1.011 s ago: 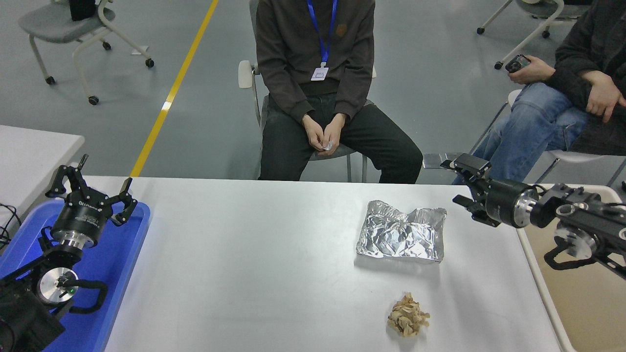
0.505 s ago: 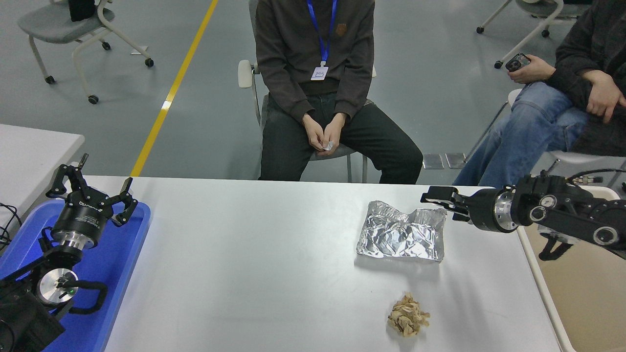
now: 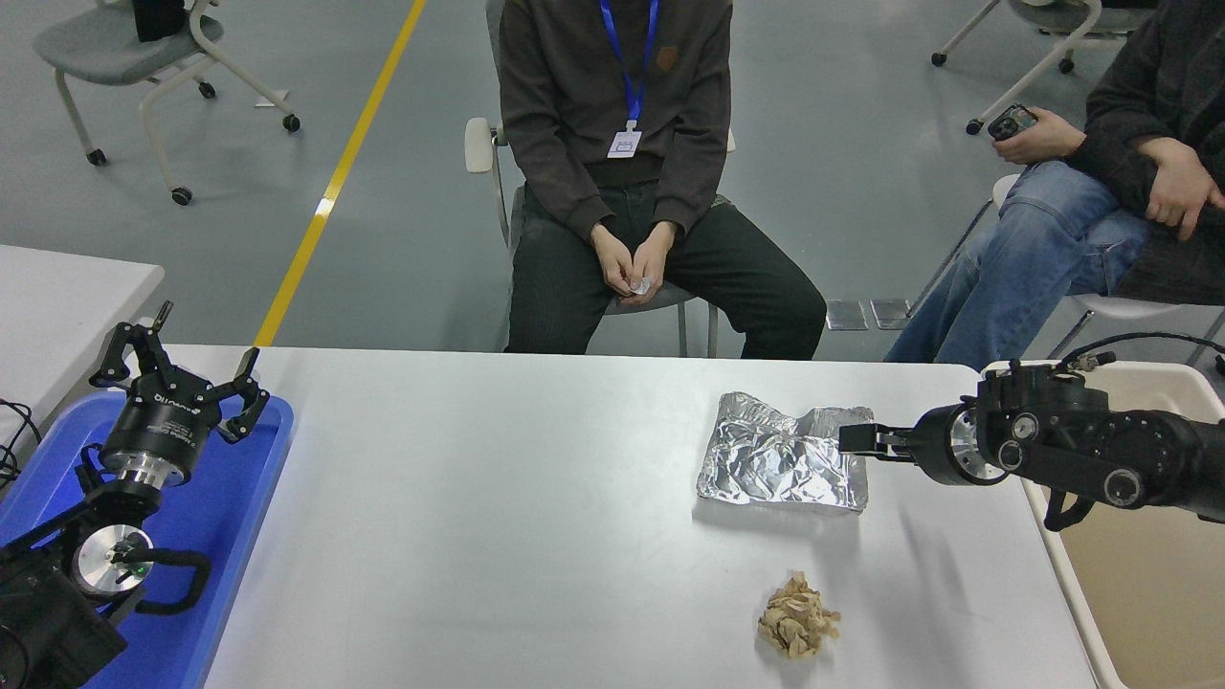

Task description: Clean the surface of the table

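Crumpled beige paper wad (image 3: pixel 798 628): near right of the wide grey-white bench surface (image 3: pixel 498 536), untouched.
Crinkled silver foil sheet (image 3: pixel 787 462): lying farther back.
Right gripper (image 3: pixel 850 440): has dropped to the foil's right edge; fingers' state cannot be told; pickup judged imminent.
Left gripper (image 3: pixel 182 368): parked over blue plastic tray (image 3: pixel 230 517), fingers wide.

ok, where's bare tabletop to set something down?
Free: the wide stretch of the table surface between the blue tray and the crumpled foil, plus the far edge. Crowded: the right side, where the right gripper meets the foil, with the scrap pile below.
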Tool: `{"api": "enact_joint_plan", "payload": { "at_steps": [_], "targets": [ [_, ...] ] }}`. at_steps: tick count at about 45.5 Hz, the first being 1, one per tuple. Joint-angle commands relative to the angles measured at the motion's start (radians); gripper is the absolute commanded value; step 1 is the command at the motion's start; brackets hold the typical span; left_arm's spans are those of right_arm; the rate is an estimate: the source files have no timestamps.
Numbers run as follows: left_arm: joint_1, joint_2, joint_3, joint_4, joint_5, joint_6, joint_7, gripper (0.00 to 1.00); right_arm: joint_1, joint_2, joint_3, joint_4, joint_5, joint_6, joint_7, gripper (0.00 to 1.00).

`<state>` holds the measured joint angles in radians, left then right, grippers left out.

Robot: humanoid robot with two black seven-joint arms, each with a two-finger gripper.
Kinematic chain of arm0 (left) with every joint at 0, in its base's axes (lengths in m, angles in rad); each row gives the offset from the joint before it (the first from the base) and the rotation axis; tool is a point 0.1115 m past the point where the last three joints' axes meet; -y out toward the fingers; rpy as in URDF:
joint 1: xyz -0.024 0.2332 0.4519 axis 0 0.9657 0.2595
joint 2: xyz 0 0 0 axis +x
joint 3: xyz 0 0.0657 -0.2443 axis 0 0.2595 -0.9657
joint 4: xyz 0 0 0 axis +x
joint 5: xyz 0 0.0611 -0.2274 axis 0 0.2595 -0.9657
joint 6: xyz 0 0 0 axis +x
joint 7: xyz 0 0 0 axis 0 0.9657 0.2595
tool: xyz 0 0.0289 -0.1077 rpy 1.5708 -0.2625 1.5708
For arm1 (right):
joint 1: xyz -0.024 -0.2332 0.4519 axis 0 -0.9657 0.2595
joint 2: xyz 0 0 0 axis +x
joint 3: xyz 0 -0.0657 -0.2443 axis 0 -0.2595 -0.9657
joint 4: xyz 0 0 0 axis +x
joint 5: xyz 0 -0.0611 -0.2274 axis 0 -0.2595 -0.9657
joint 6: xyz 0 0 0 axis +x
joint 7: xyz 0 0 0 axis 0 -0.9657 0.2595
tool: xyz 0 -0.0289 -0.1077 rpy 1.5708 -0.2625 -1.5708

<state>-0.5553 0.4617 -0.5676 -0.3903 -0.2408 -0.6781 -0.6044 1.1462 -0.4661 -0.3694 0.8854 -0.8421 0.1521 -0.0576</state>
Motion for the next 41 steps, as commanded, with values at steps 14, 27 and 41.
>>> {"api": "enact_joint_plan", "payload": {
  "at_steps": [14,27,41],
  "targets": [
    [0.000,0.000,0.000,0.001,0.000,0.000,0.000,1.00,-0.057,0.185,-0.020,-0.198,0.095,-0.055,-0.005,1.00],
    [0.000,0.000,0.000,-0.001,0.000,0.000,0.000,1.00,-0.102,0.215,-0.025,-0.259,0.094,-0.057,-0.004,1.00],
    [0.000,0.000,0.000,0.001,0.000,0.000,0.000,1.00,-0.125,0.213,-0.034,-0.289,0.077,-0.063,-0.002,0.98]
  ]
}}
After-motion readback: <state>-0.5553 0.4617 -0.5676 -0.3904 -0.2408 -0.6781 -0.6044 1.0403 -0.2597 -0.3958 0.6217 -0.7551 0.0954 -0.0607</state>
